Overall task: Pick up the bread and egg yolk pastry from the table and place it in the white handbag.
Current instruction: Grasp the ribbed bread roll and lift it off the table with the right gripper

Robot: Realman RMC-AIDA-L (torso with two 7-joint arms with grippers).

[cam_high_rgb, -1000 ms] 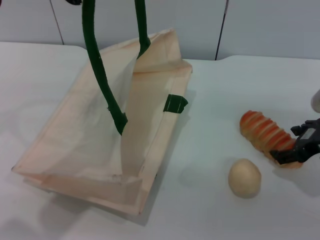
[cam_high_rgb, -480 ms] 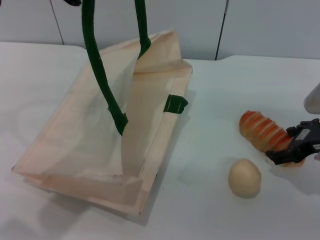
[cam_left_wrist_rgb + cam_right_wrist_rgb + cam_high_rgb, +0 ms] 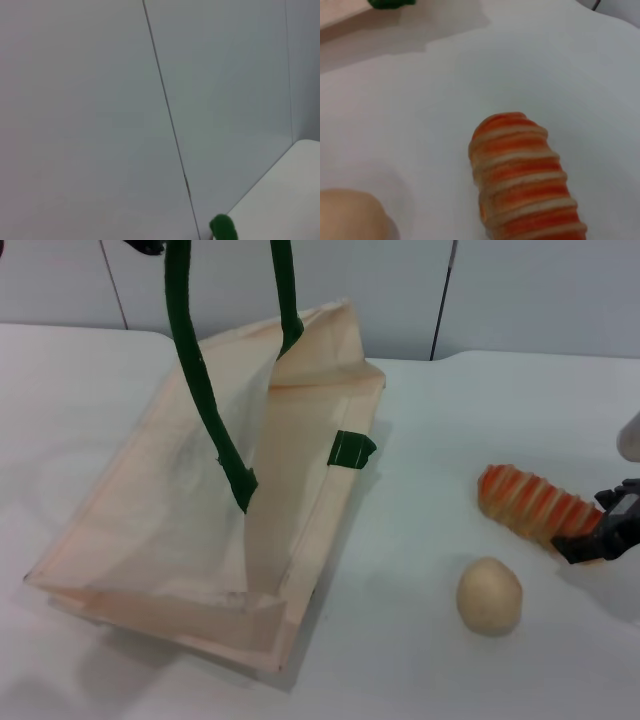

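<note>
The white handbag point(image 3: 190, 530) lies tilted on the table's left half, mouth open toward the right. Its green rope handles point(image 3: 195, 370) are drawn straight up past the top edge, where a dark bit of my left gripper point(image 3: 146, 244) shows. The striped bread point(image 3: 530, 504) lies at the right, and my right gripper point(image 3: 592, 538) is open at its right end. In the right wrist view the bread point(image 3: 525, 175) fills the middle. The round egg yolk pastry point(image 3: 490, 595) sits alone in front of the bread, also showing as the pastry point(image 3: 350, 215) in the wrist view.
The white table point(image 3: 430, 430) runs back to a grey panelled wall. A green tab point(image 3: 350, 448) sticks out from the bag's right edge. A strip of table lies between bag and bread. The left wrist view shows the wall and a green handle tip point(image 3: 222, 229).
My right gripper has shifted right, still open at the bread's end. The bread has swung flatter with its left end about in place. Bag, handles and pastry have not moved.
</note>
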